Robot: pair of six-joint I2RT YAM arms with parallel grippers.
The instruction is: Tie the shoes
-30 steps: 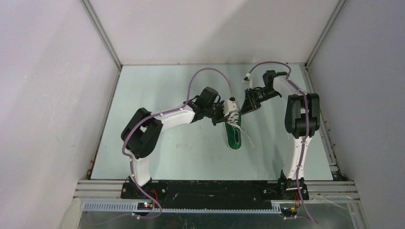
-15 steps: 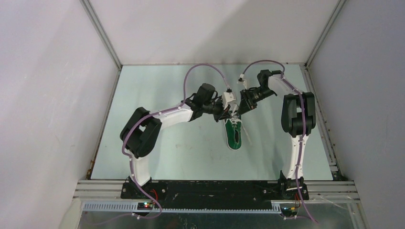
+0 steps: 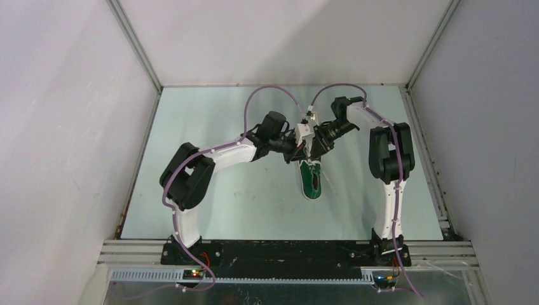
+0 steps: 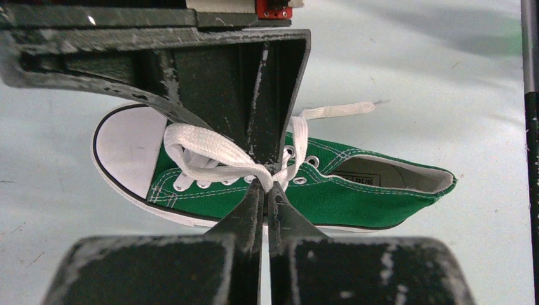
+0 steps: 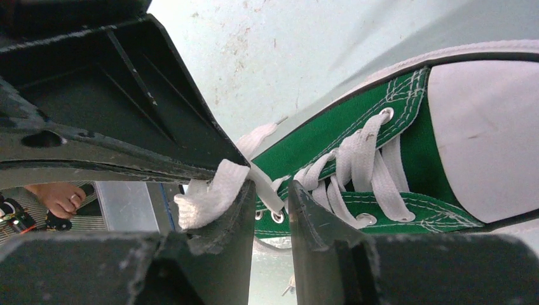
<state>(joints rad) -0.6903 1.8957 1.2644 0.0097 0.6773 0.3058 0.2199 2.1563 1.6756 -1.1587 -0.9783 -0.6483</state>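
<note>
The pale bench (image 3: 210, 190) carries one small green canvas sneaker (image 3: 312, 183) slightly right of its centre. Its toe points away from the arm bases and its heel opening points toward them. Both arms reach inward and meet over the front half of the shoe, the left end effector (image 3: 304, 151) and the right end effector (image 3: 317, 146) just beside each other above the eyelets.

In the left wrist view the sneaker (image 4: 356, 197) lies flat on its sole. It has a white rubber toe cap (image 4: 127, 149), a white sole edge with a dark line, white stitching and metal eyelets. The white laces (image 4: 203, 146) are threaded loosely across the tongue, and one free end trails onto the bench past the ankle opening.

The left end effector (image 4: 264, 190) is closed to a hairline slit. Its tips sit right at the point where two lace strands cross over the eyelets, and they appear to pinch that crossing.

In the right wrist view the right end effector (image 5: 272, 197) shows a narrow gap between its fingers. One lace strand runs down through this gap, and a folded loop of lace is at one finger (image 5: 222, 216), pressed under the body of the left end effector. The toe cap (image 5: 489, 127) fills the right side of this view.
</note>
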